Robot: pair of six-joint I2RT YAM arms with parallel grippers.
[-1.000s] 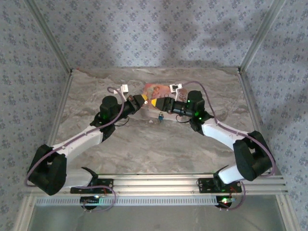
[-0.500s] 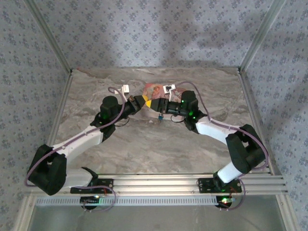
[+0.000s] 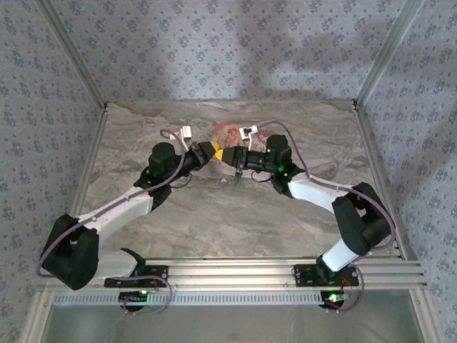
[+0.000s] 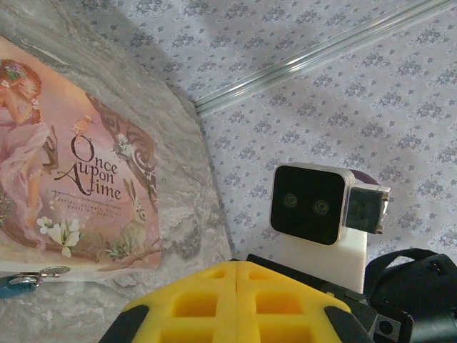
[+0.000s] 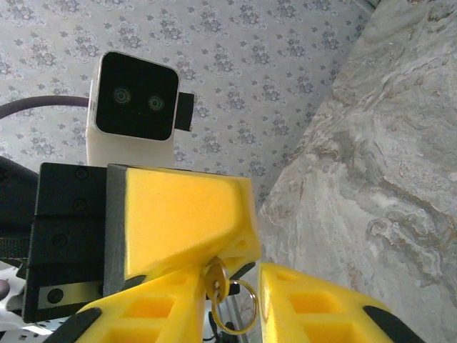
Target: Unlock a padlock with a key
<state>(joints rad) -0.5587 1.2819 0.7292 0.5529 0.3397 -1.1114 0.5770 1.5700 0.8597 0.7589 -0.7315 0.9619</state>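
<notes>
Left pincer (image 4: 235,282) clamped on small brass-coloured key (image 5: 214,274) (thin ring (image 5: 233,316) dangling), right pincer (image 5: 232,284) apart, blue padlock on marble bench (image 3: 214,214).

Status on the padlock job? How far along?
Done: left gripper is shut on a small brass piece with a ring, apparently the key. In hand: right gripper sits open around it. Left: the padlock lies on the table near the pink box, not picked up; no insertion or turn yet.
</notes>
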